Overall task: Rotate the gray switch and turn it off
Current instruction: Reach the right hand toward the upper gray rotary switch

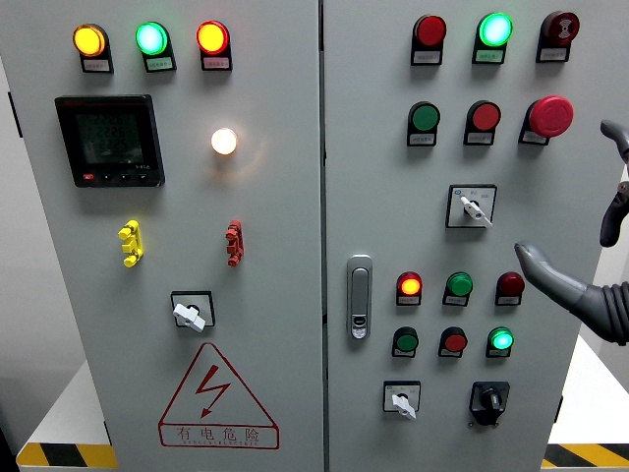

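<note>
Hazard sign on the left cabinet door

A red triangle warning sign with a lightning bolt reads "有电危险"; the small button labels seem too blurred to read.

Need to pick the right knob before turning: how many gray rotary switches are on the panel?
3. One on the left door above the warning triangle; one on the right door mid-height near the robot hand; one at bottom right beside a black knob.

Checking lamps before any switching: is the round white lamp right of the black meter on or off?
On. The white lamp glows brightly and throws a warm halo on the left door.
</note>
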Available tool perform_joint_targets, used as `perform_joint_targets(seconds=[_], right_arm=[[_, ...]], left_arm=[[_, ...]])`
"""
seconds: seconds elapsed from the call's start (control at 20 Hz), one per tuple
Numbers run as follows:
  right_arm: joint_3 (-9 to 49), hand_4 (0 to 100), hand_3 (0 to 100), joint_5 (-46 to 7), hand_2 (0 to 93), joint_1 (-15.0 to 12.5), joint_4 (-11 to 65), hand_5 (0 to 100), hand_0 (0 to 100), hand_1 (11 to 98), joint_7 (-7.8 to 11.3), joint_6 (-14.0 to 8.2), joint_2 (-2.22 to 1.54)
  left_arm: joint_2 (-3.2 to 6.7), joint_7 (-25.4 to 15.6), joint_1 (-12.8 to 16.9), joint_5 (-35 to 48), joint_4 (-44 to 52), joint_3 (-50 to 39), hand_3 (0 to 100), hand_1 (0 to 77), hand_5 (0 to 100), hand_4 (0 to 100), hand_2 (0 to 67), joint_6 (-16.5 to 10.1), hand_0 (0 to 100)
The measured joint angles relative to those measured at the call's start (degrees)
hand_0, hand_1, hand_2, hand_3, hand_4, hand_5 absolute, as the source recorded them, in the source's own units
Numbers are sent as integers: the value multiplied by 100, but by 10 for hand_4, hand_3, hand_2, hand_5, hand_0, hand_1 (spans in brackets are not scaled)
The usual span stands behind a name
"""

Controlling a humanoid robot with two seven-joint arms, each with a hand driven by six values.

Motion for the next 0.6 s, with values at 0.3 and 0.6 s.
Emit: perform_joint_targets(seconds=[0.3, 0.6], right_arm=[[27, 1000, 881, -5, 132, 4, -9, 1000, 0, 335, 166, 8, 0], [46, 1000, 880, 31, 174, 37, -172, 1000, 0, 333, 159, 31, -4]], left_arm=[[0, 0, -5, 0, 0, 0, 188, 0, 109, 83, 134, 0, 848], [0, 0, -2, 2, 0, 0, 188, 0, 109, 83, 134, 0, 848]])
